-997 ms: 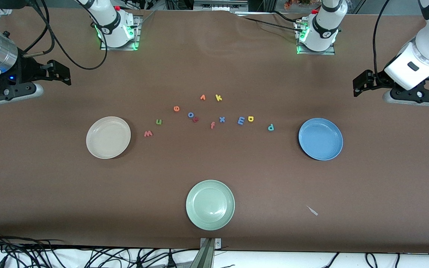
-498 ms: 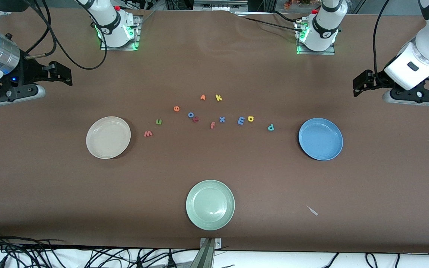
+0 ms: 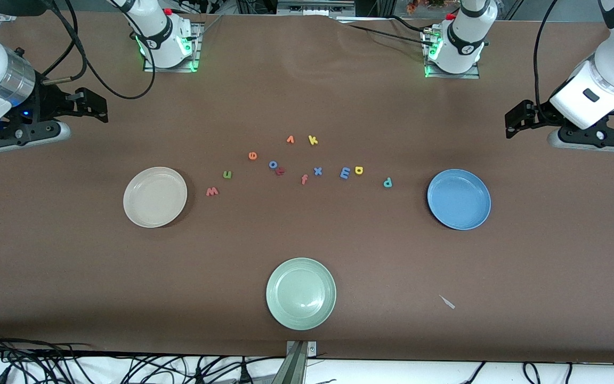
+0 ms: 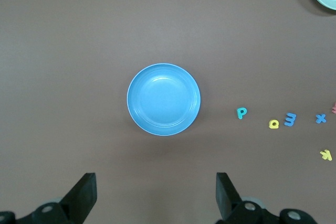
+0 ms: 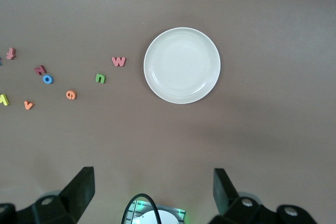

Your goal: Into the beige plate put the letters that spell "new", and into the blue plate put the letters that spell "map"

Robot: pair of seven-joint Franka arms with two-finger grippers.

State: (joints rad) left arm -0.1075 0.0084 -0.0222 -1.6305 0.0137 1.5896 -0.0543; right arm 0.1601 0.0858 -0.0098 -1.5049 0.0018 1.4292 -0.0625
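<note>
The beige plate lies toward the right arm's end of the table. Beside it lie the salmon w, green n and orange e. The blue plate lies toward the left arm's end, with the teal p, yellow a and blue m beside it. My right gripper and left gripper hang open and hold nothing, each high over bare table near its own end.
A pale green plate sits nearest the front camera. Other letters lie mid-table: blue o, a dark red letter, orange f, blue x, orange v, yellow k. A small pale scrap lies by the front edge.
My right arm has shifted a little toward the middle of the table. The left arm, the letters and the plates have not moved.
</note>
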